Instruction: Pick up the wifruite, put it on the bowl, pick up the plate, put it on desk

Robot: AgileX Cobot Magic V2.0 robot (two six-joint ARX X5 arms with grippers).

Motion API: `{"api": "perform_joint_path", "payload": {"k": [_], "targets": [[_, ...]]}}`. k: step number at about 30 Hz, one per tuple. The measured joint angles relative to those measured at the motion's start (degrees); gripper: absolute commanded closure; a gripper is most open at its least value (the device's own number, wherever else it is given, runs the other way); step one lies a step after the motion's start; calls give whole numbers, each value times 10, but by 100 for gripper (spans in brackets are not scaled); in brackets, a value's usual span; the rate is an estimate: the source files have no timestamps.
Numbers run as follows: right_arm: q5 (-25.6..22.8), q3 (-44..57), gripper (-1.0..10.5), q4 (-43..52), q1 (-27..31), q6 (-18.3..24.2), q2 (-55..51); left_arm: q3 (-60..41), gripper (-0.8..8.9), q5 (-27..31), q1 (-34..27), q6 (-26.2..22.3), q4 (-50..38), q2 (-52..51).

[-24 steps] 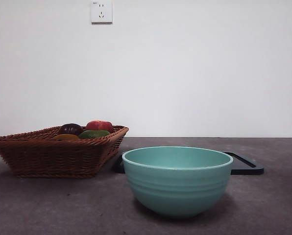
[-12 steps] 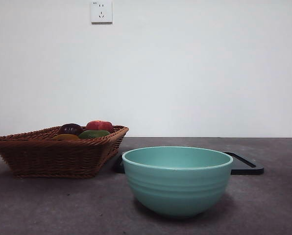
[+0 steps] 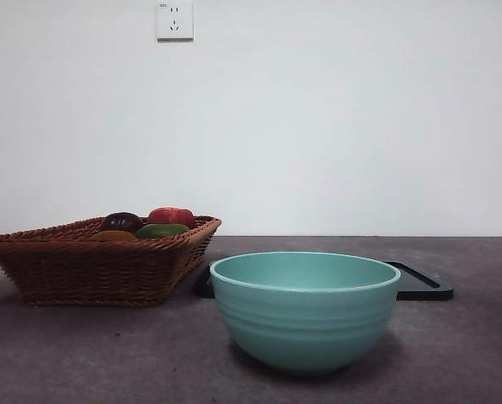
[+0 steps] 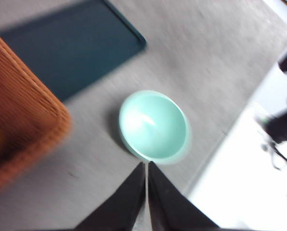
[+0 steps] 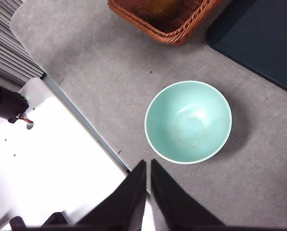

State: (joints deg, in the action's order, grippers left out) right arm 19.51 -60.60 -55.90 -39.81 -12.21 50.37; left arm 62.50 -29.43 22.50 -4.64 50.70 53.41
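The grey counter (image 3: 82, 353) carries everything and runs out of the front view to left and right. On it, the brown wicker basket (image 3: 99, 261) is cut off in both wrist views; from the front only the tops of its fruit show above the rim: a red one (image 3: 172, 215), a dark purple one (image 3: 120, 221), a green one (image 3: 162, 230) and a sliver of yellow (image 3: 114, 236), none clear enough to name. The black tray (image 3: 424, 284) is mostly hidden behind the bowl in the front view. The teal bowl (image 3: 305, 310) stands empty on the counter, directly ahead of and below both claws, apart from basket and tray. The left wrist picture is motion-blurred; the left claw (image 4: 147, 166) hangs high above the counter's edge, jaws pressed almost together on nothing. The right claw (image 5: 148, 163) hangs likewise, jaws nearly touching and empty, the bowl (image 5: 188, 121) just beyond its tips.
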Motion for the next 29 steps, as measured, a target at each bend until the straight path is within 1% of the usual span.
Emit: {"api": "perform_joint_path", "payload": {"k": [3, 6, 8, 10, 12, 16, 18, 22, 29], "targets": [[0, 0, 940, 0, 0, 0, 0, 0, 806, 25, -45, -6, -68, -41], [0, 0, 940, 0, 0, 0, 0, -5, 806, 26, -100, -9, -155, -90], [0, 0, 940, 0, 0, 0, 0, -23, 806, 27, -136, -9, -215, -125], [0, 0, 940, 0, 0, 0, 0, -53, 806, 45, -168, -10, -273, -159], [0, 0, 940, 0, 0, 0, 0, -103, 806, 90, -200, -11, -344, -204], [0, 0, 940, 0, 0, 0, 0, -202, 806, 180, -231, -15, -445, -275], [0, 0, 940, 0, 0, 0, 0, -253, 806, 219, -241, -15, -472, -307], [0, 0, 940, 0, 0, 0, 0, -337, 806, 275, -253, -15, -482, -360], [0, 0, 940, 0, 0, 0, 0, -470, 806, 291, -257, -15, -483, -446]]}}
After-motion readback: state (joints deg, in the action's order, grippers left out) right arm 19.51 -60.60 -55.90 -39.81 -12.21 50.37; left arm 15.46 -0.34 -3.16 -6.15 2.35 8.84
